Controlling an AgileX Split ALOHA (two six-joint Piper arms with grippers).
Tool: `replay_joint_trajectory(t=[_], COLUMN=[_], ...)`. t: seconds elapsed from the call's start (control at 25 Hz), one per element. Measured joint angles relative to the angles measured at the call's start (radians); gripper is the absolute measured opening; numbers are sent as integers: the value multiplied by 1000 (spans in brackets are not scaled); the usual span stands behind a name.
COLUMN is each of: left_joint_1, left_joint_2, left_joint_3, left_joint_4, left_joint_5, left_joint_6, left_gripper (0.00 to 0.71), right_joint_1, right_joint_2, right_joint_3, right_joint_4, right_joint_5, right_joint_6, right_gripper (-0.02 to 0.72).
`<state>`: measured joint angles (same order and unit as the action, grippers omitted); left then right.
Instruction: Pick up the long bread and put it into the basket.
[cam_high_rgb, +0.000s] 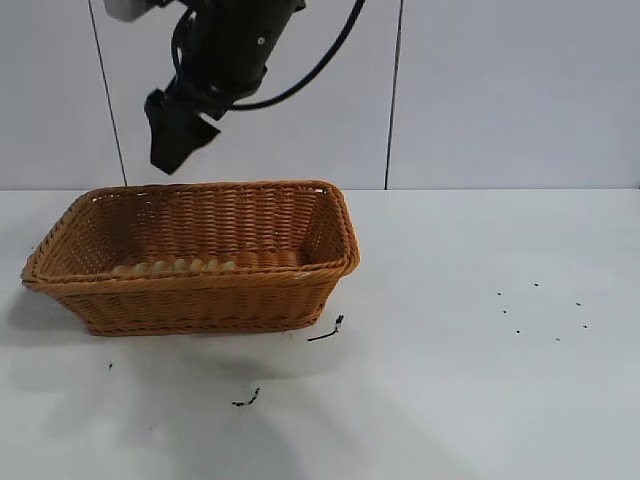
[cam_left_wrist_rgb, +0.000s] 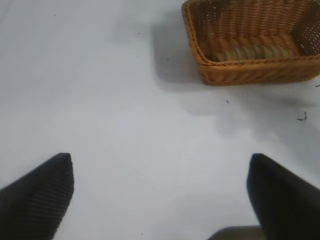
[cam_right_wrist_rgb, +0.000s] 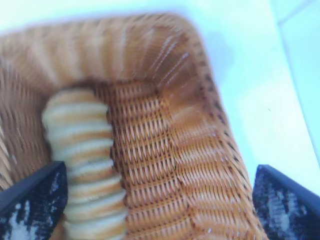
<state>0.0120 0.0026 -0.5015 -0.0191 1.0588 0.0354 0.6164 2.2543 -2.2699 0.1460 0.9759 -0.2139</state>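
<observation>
One loaf, the bread (cam_high_rgb: 175, 267), lies on the floor of the basket (cam_high_rgb: 60, 262), along the front wall and toward the left end as the exterior view has it. Only its ridged top shows over the rim there; the right wrist view shows it flat against the weave, close to a side wall. By the look of it the placing is done.

The right gripper (cam_high_rgb: 178, 132) hangs above the basket's back left part, clear of the rim, pointing down at a slant. Its fingers (cam_right_wrist_rgb: 35, 200) stand wide apart with nothing between them; the bread is well below and not touched. The left gripper (cam_left_wrist_rgb: 160, 200) hangs high over bare table (cam_high_rgb: 480, 400), apart from the basket, its fingers spread wide and empty too.

Little is left to spoil, but a few things could. If the right arm swings sideways while low, a finger might catch the braided rim and drag or tip the light basket, which stands loose on the table. A drop back down could press on the bread. If the left arm moves toward the basket, it could nudge the near wall. Small dark specks (cam_high_rgb: 325, 332) lie on the table near the basket; they seem harmless.
</observation>
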Motion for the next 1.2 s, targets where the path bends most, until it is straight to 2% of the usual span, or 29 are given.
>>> replay_joint_trajectory(t=[0.2,0.32,0.36,0.4,0.8,1.0,1.2], left_joint_1=[0,0,0,0,0,0,0], left_joint_2=[0,0,0,0,0,0,0], left_joint_3=[0,0,0,0,0,0,0], left_joint_4=[0,0,0,0,0,0,0], left_joint_5=[0,0,0,0,0,0,0], left_joint_6=[0,0,0,0,0,0,0], left_gripper=[693,693,693,693,693,693,693], right_joint_1=[-43,-110,-175,-175,-497,-584,-607], right_joint_2=[0,0,0,0,0,0,0], right_joint_3=[-1,-1,-1,-1,-1,-1,-1], right_joint_4=[-18,-21,-23,-23,-32,-33,-34], right_joint_5=[47,56,69,69,138,178,231], right_joint_6=[60,90,97,97,101,101,101], right_gripper=[689,689,689,689,689,689,689])
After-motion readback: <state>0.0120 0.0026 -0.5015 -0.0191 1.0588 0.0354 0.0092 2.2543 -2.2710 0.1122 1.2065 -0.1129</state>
